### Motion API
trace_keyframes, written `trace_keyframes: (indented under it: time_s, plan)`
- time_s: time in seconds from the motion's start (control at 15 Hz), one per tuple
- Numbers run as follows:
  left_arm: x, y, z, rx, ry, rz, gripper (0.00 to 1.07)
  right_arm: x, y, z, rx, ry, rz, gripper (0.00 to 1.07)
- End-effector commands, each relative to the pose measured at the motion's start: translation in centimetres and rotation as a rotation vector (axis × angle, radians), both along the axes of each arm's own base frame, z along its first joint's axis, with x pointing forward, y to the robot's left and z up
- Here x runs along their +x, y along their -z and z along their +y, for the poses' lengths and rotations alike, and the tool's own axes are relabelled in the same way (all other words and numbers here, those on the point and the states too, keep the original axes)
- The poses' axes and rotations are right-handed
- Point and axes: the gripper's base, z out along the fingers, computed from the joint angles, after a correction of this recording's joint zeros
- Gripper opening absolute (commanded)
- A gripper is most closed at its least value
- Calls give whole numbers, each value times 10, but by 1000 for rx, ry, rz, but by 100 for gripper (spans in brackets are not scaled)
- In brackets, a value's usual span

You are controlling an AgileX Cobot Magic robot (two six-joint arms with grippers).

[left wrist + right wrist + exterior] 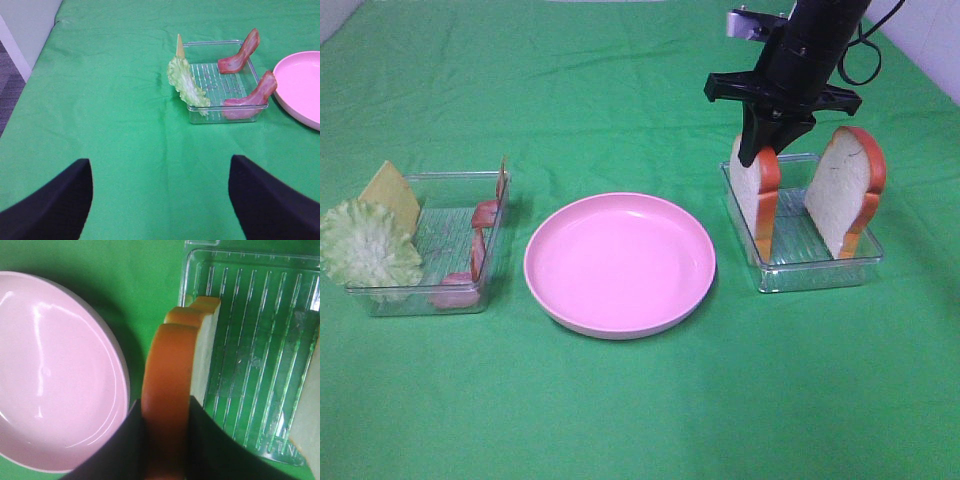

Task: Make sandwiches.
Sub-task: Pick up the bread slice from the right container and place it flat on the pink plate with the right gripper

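The right jaws are clamped across the top crust of a bread slice (pixel 756 195) standing on edge in the clear tray (pixel 820 268) straight below them, the pink plate (pixel 620 262) just beside that tray, while the left jaws gape empty.

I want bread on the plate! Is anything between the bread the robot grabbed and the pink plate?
Only the clear tray's low wall. The right gripper is shut on the bread slice standing in that tray; lifting should clear the wall. Nothing else visible lies between it and the pink plate.
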Motion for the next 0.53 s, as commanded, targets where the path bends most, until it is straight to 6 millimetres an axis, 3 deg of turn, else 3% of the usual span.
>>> trace_keyframes:
  time_s: [0.07, 0.2, 0.53]
  plan:
    - [-2, 0, 0, -2, -2, -25, 73, -8, -13, -1, 3, 2, 39, 0]
    - [-2, 0, 0, -2, -2, -25, 73, -13, -34, -2, 15, 7, -6, 0]
    - [-2, 0, 0, -2, -2, -25, 73, -47, -122, -4, 136, 12, -186, 0]
